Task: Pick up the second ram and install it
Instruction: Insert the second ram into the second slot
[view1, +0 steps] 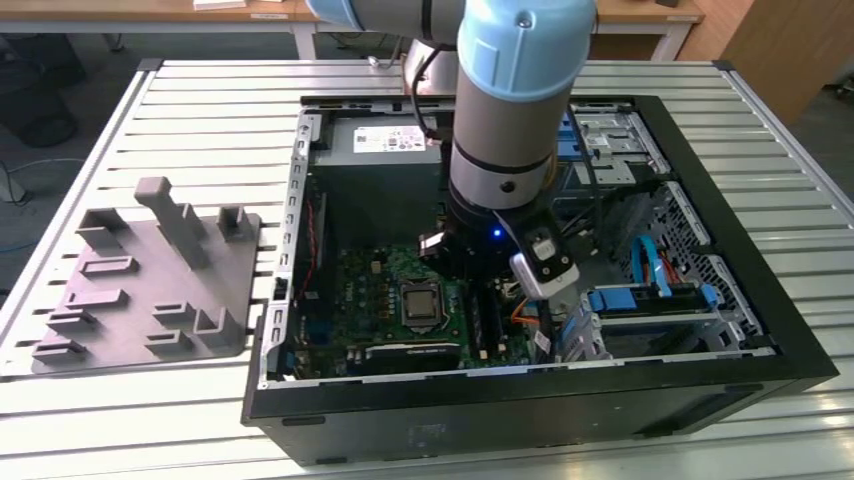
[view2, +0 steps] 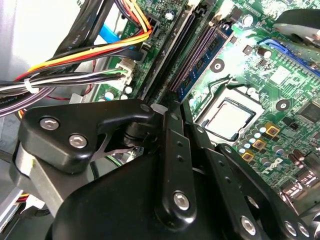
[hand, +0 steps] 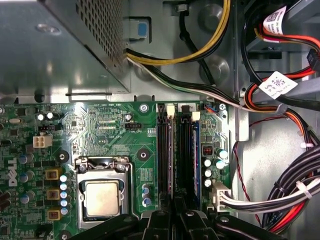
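My gripper (view1: 505, 288) reaches down into the open computer case (view1: 747, 330), just above the motherboard's memory slots (view1: 478, 322). In both wrist views its black jaws are drawn close together, gripper (hand: 175, 217) in line with the slots (hand: 167, 150) and gripper (view2: 162, 107) at the end of the long black slots (view2: 170, 55). The second ram is hidden: I cannot make out a stick between the jaws or tell one apart from the dark slots. The grey moulded block (view1: 147, 280) on the table at the exterior view's left holds no stick.
The processor socket (hand: 102, 197) sits beside the slots. Bundled cables (hand: 280, 190) run close on the other side, and the power supply box (hand: 50, 45) sits beyond the board. A drive cage with blue parts (view1: 654, 300) fills the case at the exterior view's right.
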